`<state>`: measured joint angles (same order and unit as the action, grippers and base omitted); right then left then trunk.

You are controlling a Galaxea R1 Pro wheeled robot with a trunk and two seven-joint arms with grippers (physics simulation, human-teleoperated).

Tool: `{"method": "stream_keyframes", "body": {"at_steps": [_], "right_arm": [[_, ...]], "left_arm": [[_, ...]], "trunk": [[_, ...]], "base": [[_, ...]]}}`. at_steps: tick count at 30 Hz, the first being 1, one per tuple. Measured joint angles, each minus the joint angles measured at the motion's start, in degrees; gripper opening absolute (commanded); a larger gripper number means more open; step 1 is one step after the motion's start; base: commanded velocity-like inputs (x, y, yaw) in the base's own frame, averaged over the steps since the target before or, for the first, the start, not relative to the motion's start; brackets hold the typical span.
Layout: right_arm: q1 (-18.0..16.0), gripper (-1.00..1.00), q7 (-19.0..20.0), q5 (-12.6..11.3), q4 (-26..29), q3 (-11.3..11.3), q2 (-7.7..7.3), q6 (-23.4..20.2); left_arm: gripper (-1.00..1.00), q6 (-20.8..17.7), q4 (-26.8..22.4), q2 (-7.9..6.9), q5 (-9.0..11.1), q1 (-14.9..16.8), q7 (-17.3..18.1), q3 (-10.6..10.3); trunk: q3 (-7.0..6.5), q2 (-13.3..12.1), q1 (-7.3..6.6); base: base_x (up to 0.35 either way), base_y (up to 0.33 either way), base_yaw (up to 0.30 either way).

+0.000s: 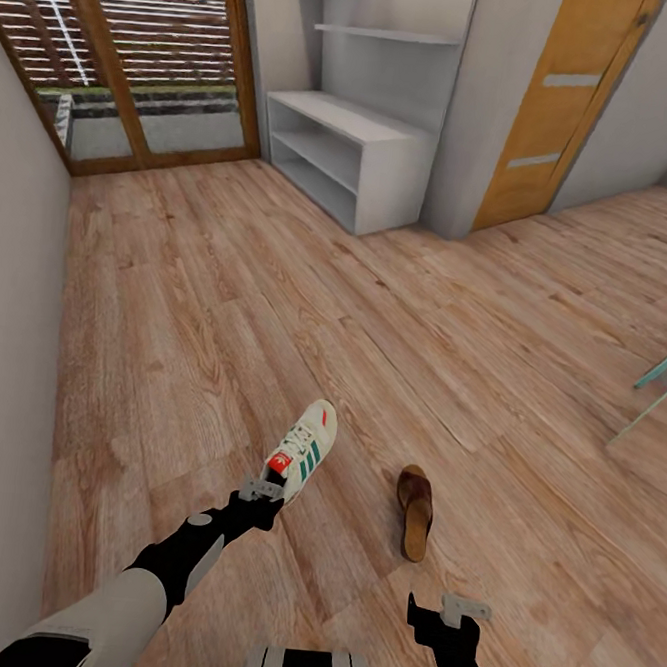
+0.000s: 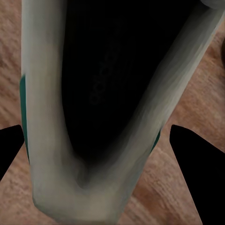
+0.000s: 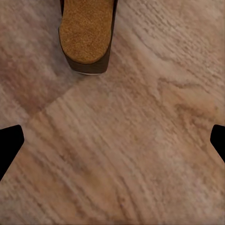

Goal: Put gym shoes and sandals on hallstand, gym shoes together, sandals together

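Below me I see the light brown wood-grain plank floor (image 1: pixel 226 295), and in my left gripper a white lace-up gym shoe with green side stripes and a red tongue label (image 1: pixel 302 456). Near that shoe, on the planks, lies a dark brown leather sandal with a flat tan footbed (image 1: pixel 415 511). At the far end the pale grey hallstand with open shelf slots (image 1: pixel 343 154) stands on the floor against the wall.

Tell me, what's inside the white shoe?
The gym shoe looks dark inside, with faint lettering on its insole. Nothing else shows in it, but the toe end is hidden. The left gripper is at its heel.
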<state>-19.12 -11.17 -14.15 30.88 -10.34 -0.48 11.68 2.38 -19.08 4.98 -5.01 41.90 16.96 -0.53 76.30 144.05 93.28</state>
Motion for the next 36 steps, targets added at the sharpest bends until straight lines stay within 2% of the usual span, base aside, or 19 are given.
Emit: {"method": "stream_keyframes", "body": {"at_steps": [36], "right_arm": [[-0.06,1.00,-0.02,0.17,0.50,0.00,0.01,-0.08]], "left_arm": [[-1.00,0.18,-0.01,0.03,0.08,-0.08,0.00,0.05]], "trunk": [[0.11,0.00,0.00]], "base": [[0.082,0.000,0.000]]}}
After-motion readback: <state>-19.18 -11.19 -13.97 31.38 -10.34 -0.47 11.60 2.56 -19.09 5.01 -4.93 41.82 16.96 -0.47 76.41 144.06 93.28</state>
